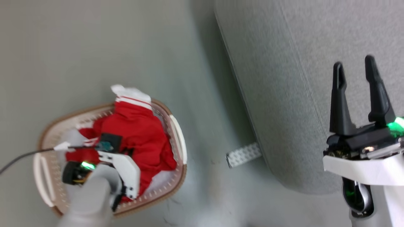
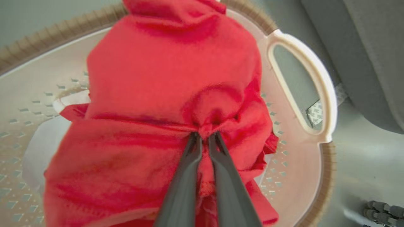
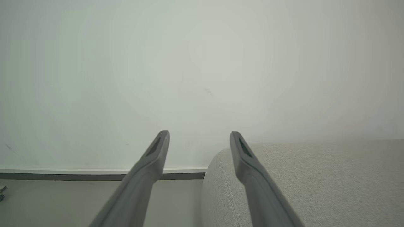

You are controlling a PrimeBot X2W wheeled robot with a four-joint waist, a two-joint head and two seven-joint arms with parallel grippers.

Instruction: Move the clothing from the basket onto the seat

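The red clothing [image 1: 139, 132] lies heaped in the cream basket [image 1: 178, 132] on the floor at the lower left of the head view, its white striped trim [image 1: 132, 96] draped over the far rim. My left gripper [image 2: 204, 136] reaches down into the basket [image 2: 315, 176], shut on a pinched fold of the clothing [image 2: 170, 75]. In the head view its fingertips are hidden behind its own wrist [image 1: 116, 164]. The grey seat [image 1: 303, 78] fills the upper right. My right gripper [image 1: 355, 67] hangs open above the seat [image 3: 315, 179], holding nothing.
Pale grey floor [image 1: 94, 47] surrounds the basket. A small patterned strip [image 1: 243, 154] lies on the floor at the seat's base. A dark cable [image 1: 25, 156] runs left from the left wrist. A white wall and dark skirting [image 3: 63, 176] stand beyond the seat.
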